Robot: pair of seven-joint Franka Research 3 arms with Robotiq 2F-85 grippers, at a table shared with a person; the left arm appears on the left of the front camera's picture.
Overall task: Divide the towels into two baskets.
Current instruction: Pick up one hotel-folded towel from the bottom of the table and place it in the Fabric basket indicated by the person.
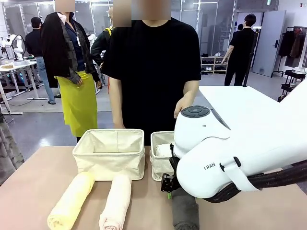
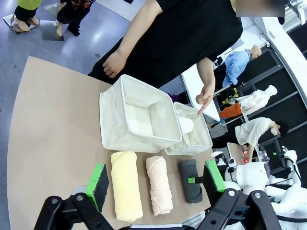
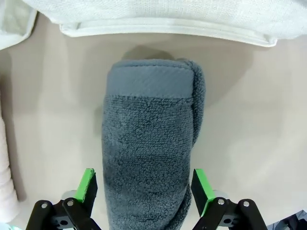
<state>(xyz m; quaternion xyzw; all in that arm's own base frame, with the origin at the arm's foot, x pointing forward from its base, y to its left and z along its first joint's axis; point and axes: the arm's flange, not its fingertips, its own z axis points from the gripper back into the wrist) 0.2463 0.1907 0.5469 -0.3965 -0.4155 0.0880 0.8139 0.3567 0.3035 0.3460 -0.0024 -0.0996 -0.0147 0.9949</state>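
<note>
The tan table (image 1: 29, 191) runs across in front of me, and a person in black (image 1: 151, 72) stands at its far edge. The robot's white right arm (image 1: 240, 143) leans in low from the right and blocks much of that side in the front view.

Two cream baskets sit side by side at the far middle, a small gap between them. The left basket (image 1: 109, 153) looks the wider of the two. The right basket (image 1: 158, 168) holds the white towel (image 2: 186, 125), which lies inside against its near end.

The other three rolls lie on the table in front of the baskets, roughly parallel, with their ends toward them. The yellow towel (image 1: 72, 201) is on the left. The pink towel (image 1: 116, 203) is just beside it. The grey towel (image 1: 185, 211) lies apart to the right, in front of the right basket.

The right gripper (image 3: 144, 184) is down over the grey towel with its jaws spread wide. One green pad stands on each side of the roll, and it grips nothing. The left gripper (image 2: 154, 177) hangs high above the near side, equally wide open and empty.

The person's hand (image 2: 205, 98) points a finger down at the right basket.
</note>
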